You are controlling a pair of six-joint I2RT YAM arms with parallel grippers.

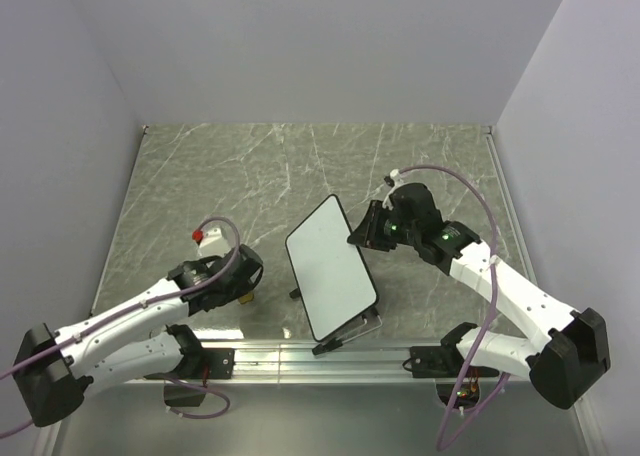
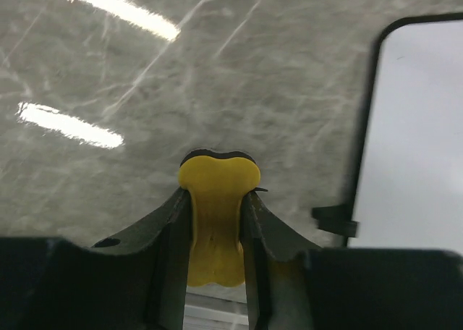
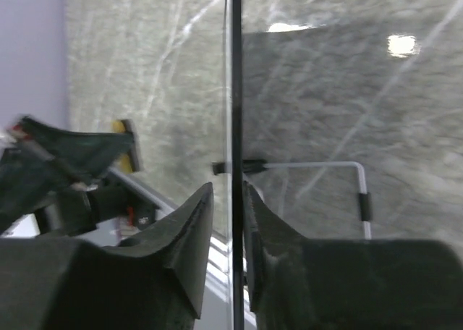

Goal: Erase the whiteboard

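Jaws of the left gripper [image 2: 217, 197] are clamped on a yellow bone-shaped eraser [image 2: 218, 176], those of the right gripper [image 3: 230, 203] on a black-framed whiteboard [image 1: 328, 266], over the near half of a grey marbled worktop [image 1: 250, 176] walled in white.

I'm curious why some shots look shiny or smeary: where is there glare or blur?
Left wrist view: two bright light streaks glare off the marble table, while the yellow eraser looks sharp. Right wrist view: a small glare spot at upper right, and the left arm is smeared. Top view: even light, no harsh shadows.
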